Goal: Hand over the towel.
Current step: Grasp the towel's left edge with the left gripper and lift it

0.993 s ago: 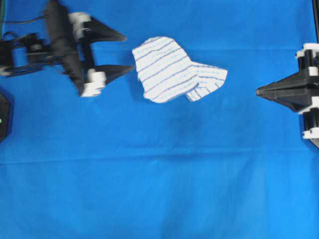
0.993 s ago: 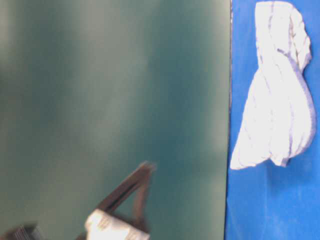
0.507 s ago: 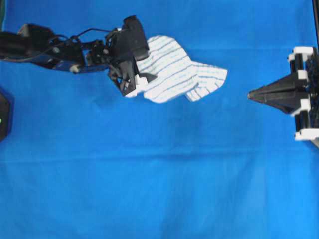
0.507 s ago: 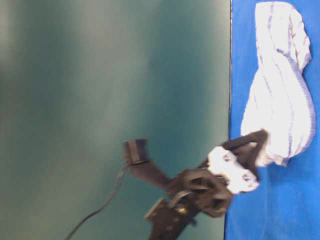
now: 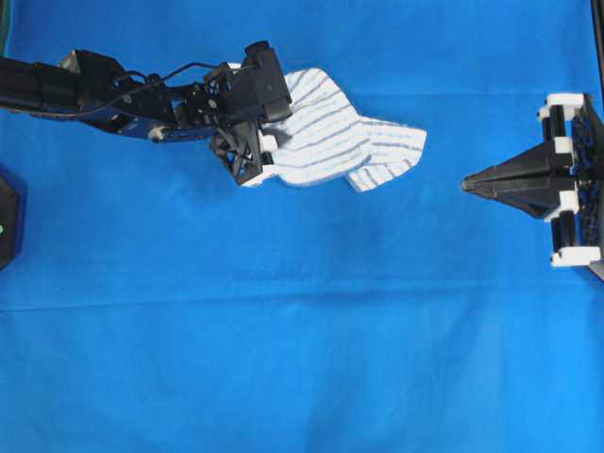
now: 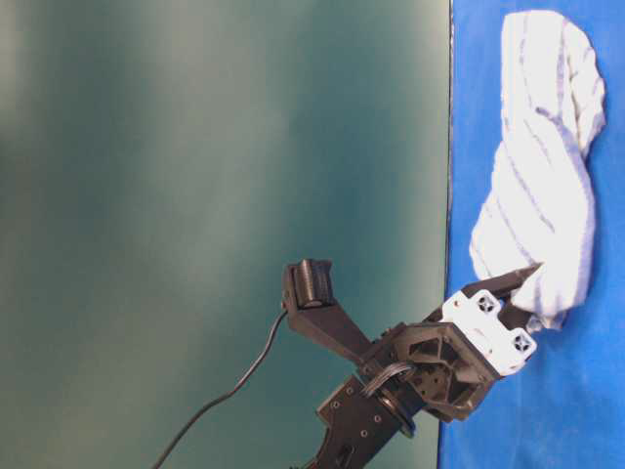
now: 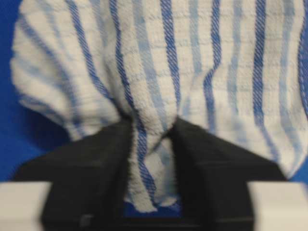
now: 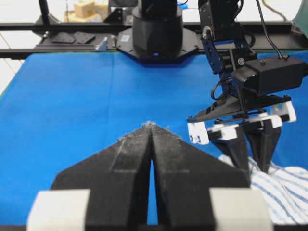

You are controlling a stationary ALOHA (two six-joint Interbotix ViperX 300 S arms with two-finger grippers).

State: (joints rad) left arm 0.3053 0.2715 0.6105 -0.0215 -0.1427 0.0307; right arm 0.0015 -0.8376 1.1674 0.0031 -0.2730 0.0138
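We see no containers, only one towel (image 5: 330, 137), white with thin blue stripes, lying rumpled on the upper middle of the worktop, which is covered all over by a large plain blue cloth (image 5: 302, 330) with faint creases. Our left end effector (image 5: 257, 149) is down at the towel's left edge, its two fingers (image 7: 91, 163) pinched together on a fold of the fabric, as the left wrist view shows plainly. Our right end effector (image 5: 469, 183) hovers well apart from the towel at the right side, its jaws pressed tight together with nothing between them. In the right wrist view, a black frame and arm base stand beyond the worktop's far edge. We count two arms, one towel and one blue cloth.
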